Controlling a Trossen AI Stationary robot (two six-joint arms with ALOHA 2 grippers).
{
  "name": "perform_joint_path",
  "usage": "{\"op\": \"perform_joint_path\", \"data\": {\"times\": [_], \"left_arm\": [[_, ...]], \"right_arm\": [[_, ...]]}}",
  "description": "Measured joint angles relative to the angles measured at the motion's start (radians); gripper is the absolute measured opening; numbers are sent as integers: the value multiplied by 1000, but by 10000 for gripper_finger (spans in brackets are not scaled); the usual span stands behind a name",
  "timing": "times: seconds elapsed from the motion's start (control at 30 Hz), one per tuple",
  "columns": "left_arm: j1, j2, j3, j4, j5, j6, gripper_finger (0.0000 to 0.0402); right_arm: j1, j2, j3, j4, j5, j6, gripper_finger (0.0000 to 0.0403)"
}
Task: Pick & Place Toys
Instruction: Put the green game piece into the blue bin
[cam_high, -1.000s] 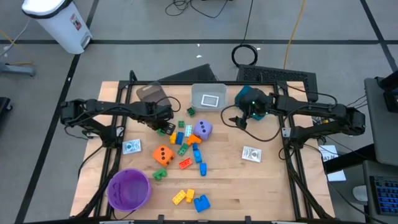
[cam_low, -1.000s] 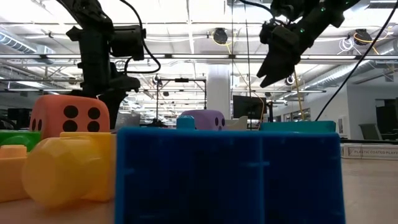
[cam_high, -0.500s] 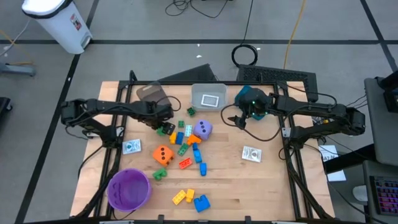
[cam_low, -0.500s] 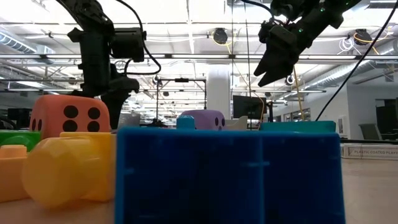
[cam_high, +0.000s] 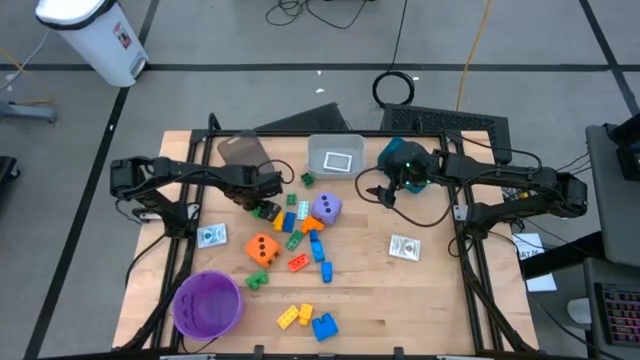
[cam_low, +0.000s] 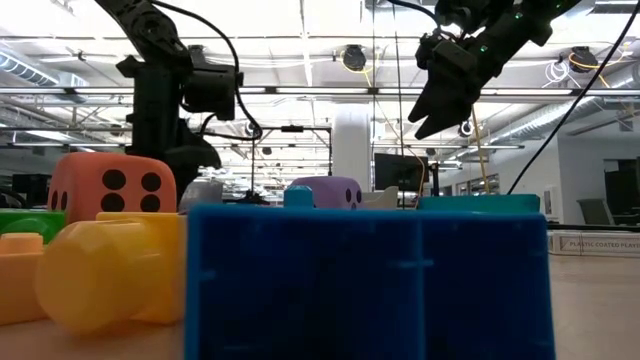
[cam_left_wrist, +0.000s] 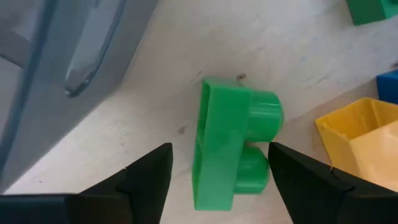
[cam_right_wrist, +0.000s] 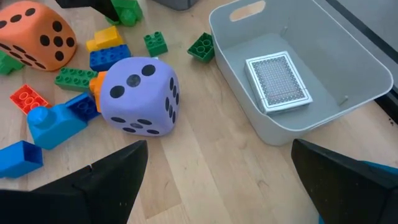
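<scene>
Little of the sorting was done, judging by how things lay. Most toys sat loose in a cluster at the middle of the surface (cam_high: 420, 300): the orange die (cam_high: 262, 249), the purple die (cam_high: 326, 208), a scatter of green, blue, yellow, red and orange bricks between them, and a yellow brick (cam_high: 293, 316) with a blue brick (cam_high: 324, 326) near the front edge. Two whitish cards lay flat on the wood, one (cam_high: 211, 236) left of the orange die and one (cam_high: 405, 247) well to the right. The only thing plainly stowed was a patterned card (cam_right_wrist: 278, 82) lying inside the white bin (cam_high: 313, 165) at the far side. The purple bowl (cam_high: 208, 304) at the near left looked empty. A grey bin (cam_high: 243, 149) stood far left; its contents could not be made out.

The left hand (cam_left_wrist: 217, 171) was low at the far-left edge of the cluster, its fingers (cam_left_wrist: 146, 174) apart and straddling a green brick (cam_left_wrist: 231, 146) that rested on the wood; whether they touched it could not be told. That seemed to be the pick in hand. The right hand (cam_high: 386, 192) hovered above the surface right of the white bin, fingers spread wide and holding nothing.

Nearly everything remained: both dice, the loose bricks and the two cards.
</scene>
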Motion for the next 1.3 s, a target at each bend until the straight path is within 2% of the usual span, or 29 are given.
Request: {"op": "perform_joint_path", "data": {"times": [0.37,0.67,0.8,0.93,1.13,1.2,1.3], "left_arm": [[1,12,-5,27,60,28,175],[4,12,13,-9,130,23,172],[4,12,78,-86,126,59,159],[4,11,178,-152,120,117,110],[4,11,369,-181,117,223,13],[7,10,421,-179,111,259,7],[15,10,466,-178,89,295,26]], "right_arm": [[0,0,0,0,1,-19,391],[0,0,0,4,1,-26,391],[0,0,0,28,1,-26,391],[0,0,0,70,-7,-24,391],[1,0,0,168,-176,52,391],[1,0,1,190,-184,67,391],[0,0,1,197,-182,71,391]]}}
